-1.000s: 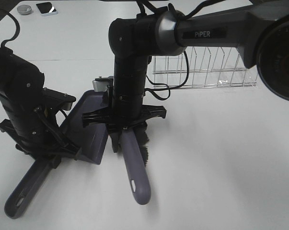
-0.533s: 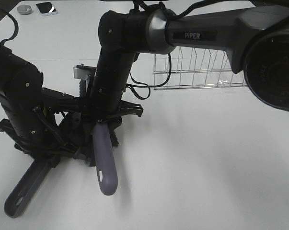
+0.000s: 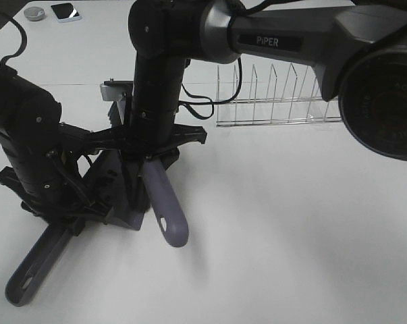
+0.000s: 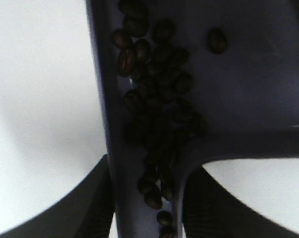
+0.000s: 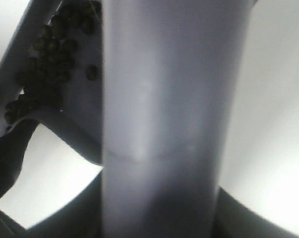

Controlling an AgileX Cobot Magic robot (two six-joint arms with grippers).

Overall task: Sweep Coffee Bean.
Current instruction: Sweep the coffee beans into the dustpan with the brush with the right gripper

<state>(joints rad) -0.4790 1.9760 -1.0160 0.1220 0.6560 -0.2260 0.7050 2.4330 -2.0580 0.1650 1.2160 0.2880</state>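
Lying heaped together, the small dark brown oval coffee beans (image 4: 156, 114) crowd along 1 side wall of the grey-purple plastic dustpan (image 4: 248, 74) and trail down into the channel of its handle. 1 bean sits apart on the pan floor. I can see no beans on the white worktop (image 3: 291, 223), though the patch under the 2 arms is hidden from where I stand. So the sweeping looks as good as done to me. What seems left is a check for strays and tipping or setting down the pan.

The left hand (image 4: 151, 173) is closed on the dustpan handle, with a dark finger pressed against each side of it and the pan tilted off the worktop. The right hand (image 3: 151, 154) is clamped round the long grey-purple plastic brush (image 3: 168, 216), just beside the pan. The handle points down and out towards me; its bristles are partly hidden behind the arm. Beyond them stands a clear wire-like rack (image 3: 284, 101), well apart from the work.
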